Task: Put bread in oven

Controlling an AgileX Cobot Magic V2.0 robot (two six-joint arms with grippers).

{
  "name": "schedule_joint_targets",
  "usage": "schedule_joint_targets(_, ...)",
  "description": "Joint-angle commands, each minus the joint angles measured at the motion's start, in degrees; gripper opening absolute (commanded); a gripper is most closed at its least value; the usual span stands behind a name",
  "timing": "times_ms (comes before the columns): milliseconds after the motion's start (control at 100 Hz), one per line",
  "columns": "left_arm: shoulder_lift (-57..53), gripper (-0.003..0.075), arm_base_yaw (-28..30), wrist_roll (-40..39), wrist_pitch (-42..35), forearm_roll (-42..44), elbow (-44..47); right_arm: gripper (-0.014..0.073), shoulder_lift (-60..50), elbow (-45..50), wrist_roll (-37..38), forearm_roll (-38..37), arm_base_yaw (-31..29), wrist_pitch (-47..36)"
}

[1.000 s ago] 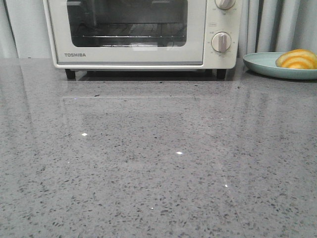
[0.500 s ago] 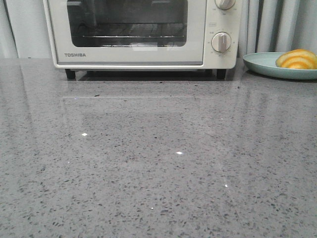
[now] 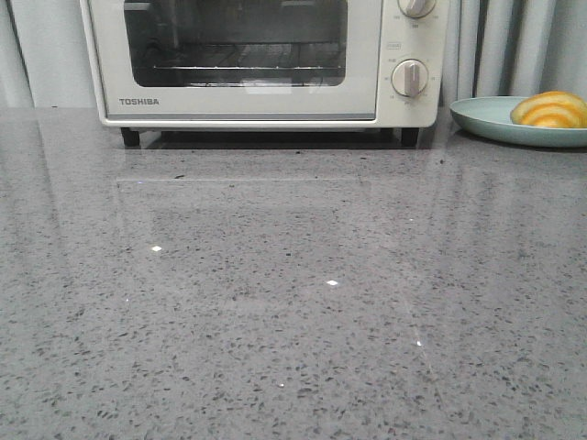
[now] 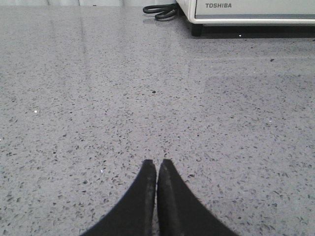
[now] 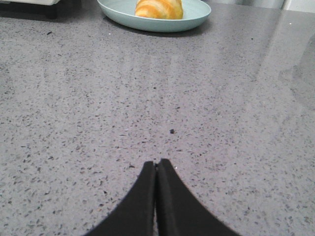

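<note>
Oven door shut, bread on plate at far right bench edge.
Toshiba oven [image 3: 261, 60] top cut off at far bench edge; bread [image 3: 550, 109] on teal plate [image 3: 491, 121], partly cropped. Only wrist views show claws: left claw [image 4: 157, 166] and right claw [image 5: 157, 166] pressed together, empty; black cord [image 4: 160, 10] beside oven.

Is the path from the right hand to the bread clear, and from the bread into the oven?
Only bare countertop lies between the shut right hand and the bread on its plate. But the oven door is closed, blocking the way in.
</note>
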Motion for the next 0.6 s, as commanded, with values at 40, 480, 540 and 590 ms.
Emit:
schedule_joint_targets(40, -1.6, -0.0021, 0.1, -0.7, -4.1, -0.1, 1.3, -0.0048, -0.8, 1.5, -0.4, 0.0, 0.2, -1.7)
schedule_joint_targets(480, -1.6, -0.0021, 0.1, -0.6, -4.1, -0.1, 1.3, -0.0048, -0.8, 1.5, -0.4, 0.0, 0.2, -1.7)
schedule_joint_targets(540, -1.6, -0.0021, 0.1, -0.6, -4.3, -0.1, 1.3, -0.0048, -0.8, 1.5, -0.4, 0.0, 0.2, -1.7)
schedule_joint_targets(590, -1.6, -0.0021, 0.1, -0.6, -4.6, -0.1, 1.3, -0.0048, -0.8, 1.5, -0.4, 0.0, 0.2, -1.7)
